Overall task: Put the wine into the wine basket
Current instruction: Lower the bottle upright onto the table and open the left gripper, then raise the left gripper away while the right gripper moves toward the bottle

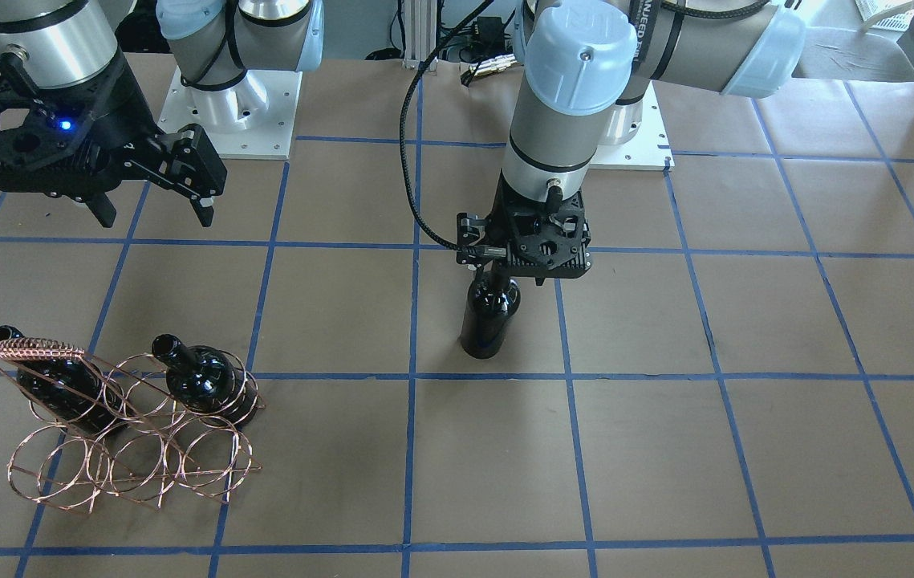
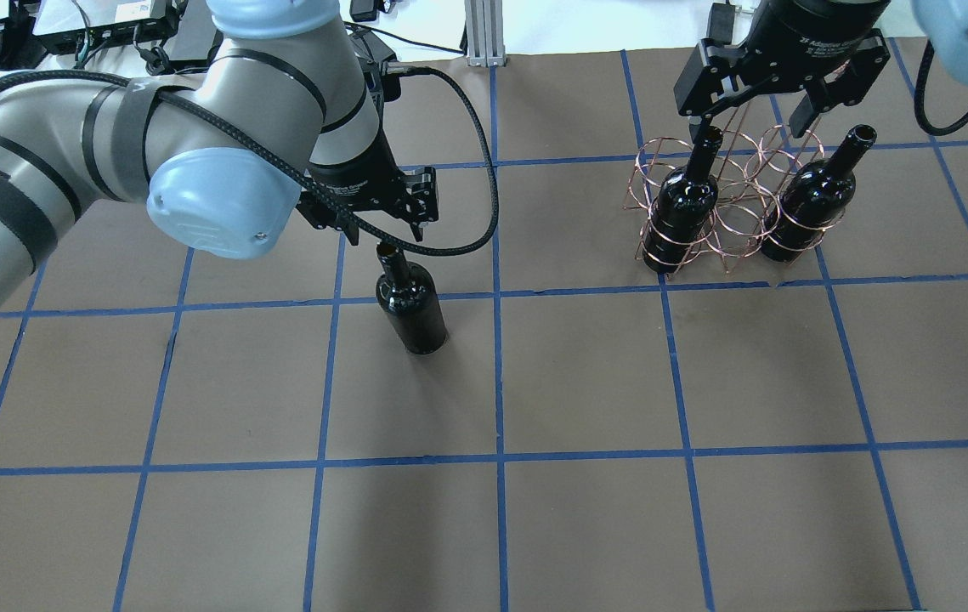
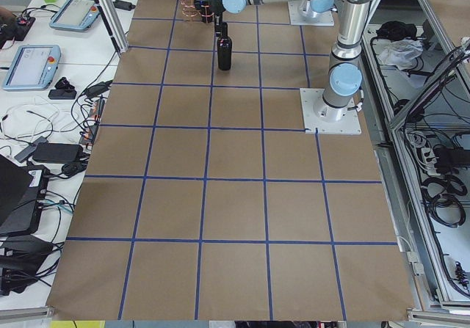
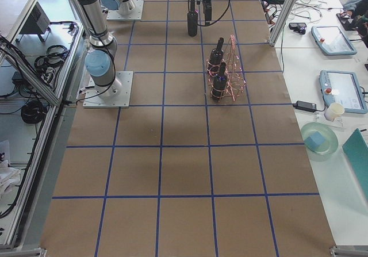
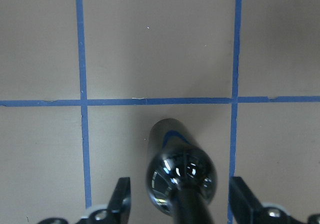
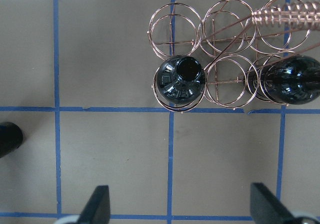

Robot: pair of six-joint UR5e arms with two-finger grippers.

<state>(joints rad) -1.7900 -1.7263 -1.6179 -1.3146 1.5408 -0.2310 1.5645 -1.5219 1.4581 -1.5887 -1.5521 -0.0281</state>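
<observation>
Release step: the left gripper [image 2: 383,231] straddles the neck of the bottle [image 2: 412,310], fingers wide, not touching; it stands upright mid-table, well apart from the basket [image 1: 31,348]. Over the basket the right gripper [image 6: 182,206] hangs wide. Next, I judge: open wider and move away, leaving the bottle standing

Your table [image 3: 235,210] is covered in brown paper, gridded with blue tape [image 3: 220,179] — a white bench [image 3: 84,53] alongside holds teach pendants [image 3: 29,65] and loose cables [image 3: 26,117].
</observation>
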